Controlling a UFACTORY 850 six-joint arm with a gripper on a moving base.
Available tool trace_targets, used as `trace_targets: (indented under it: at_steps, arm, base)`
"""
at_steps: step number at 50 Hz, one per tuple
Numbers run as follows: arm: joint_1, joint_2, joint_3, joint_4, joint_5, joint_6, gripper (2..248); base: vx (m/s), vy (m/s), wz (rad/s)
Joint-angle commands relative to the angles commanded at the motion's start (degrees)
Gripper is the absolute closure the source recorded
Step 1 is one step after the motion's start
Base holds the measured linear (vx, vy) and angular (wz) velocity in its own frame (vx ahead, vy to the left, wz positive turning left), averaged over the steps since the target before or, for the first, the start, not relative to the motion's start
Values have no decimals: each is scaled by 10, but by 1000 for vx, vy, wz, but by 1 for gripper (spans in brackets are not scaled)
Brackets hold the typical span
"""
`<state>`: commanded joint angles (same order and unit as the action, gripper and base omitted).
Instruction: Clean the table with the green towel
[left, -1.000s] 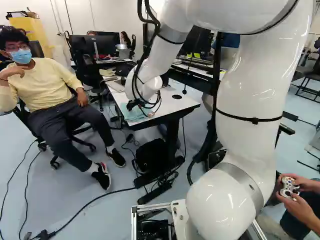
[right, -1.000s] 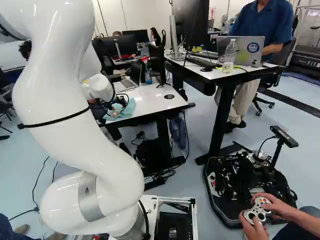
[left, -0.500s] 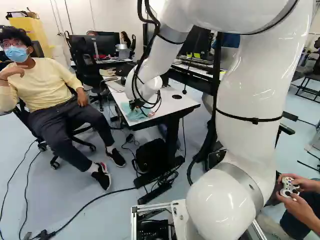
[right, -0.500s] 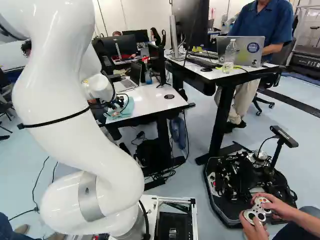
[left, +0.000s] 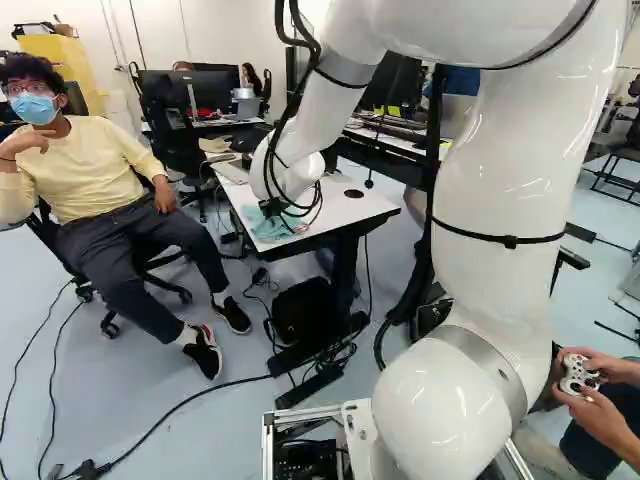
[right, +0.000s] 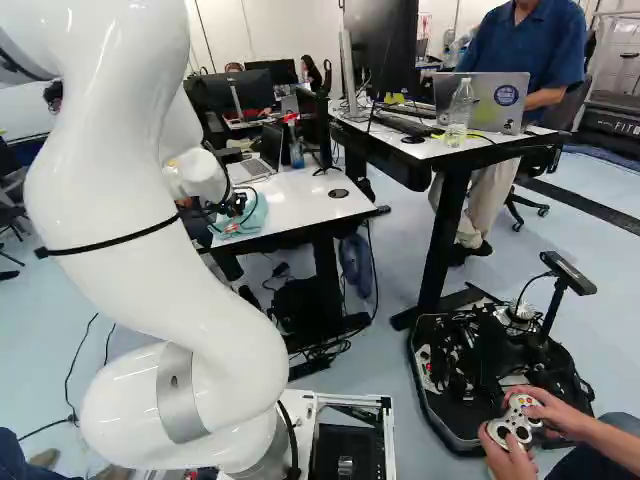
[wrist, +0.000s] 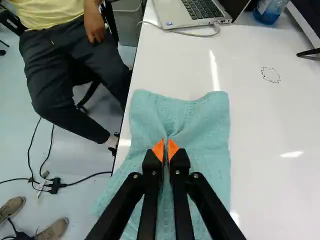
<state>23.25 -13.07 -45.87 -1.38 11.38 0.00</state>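
End effector (wrist: 165, 151) clamped on a raised fold of the towel (wrist: 210, 145) near the worktop (wrist: 272, 125) edge; cloth judged light, limp, best held mid-fold.

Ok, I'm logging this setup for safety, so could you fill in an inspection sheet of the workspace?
Surface: white table, with a jagged dark outline drawn on it, off to one side of the towel.
Job's things: green towel, spread out but bunched at the grip, reaching the table's edge.
Clutter: open laptop and a bottle, both on the table beyond the towel.
Gripper: shut on a fold of the towel.
Cables: pale cable beside the laptop; black cable on the floor beside the table.
Surroundings: seated person beside the table; black bag under it.
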Motion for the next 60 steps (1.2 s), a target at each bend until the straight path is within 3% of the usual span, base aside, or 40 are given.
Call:
trace_targets:
  at_steps: [18, 60]
  arm:
    - [0, 0, 0, 0, 0, 0, 225]
    - [0, 14, 3, 0, 0, 0, 225]
  base:
    - [0, 0, 0]
    - [0, 0, 0]
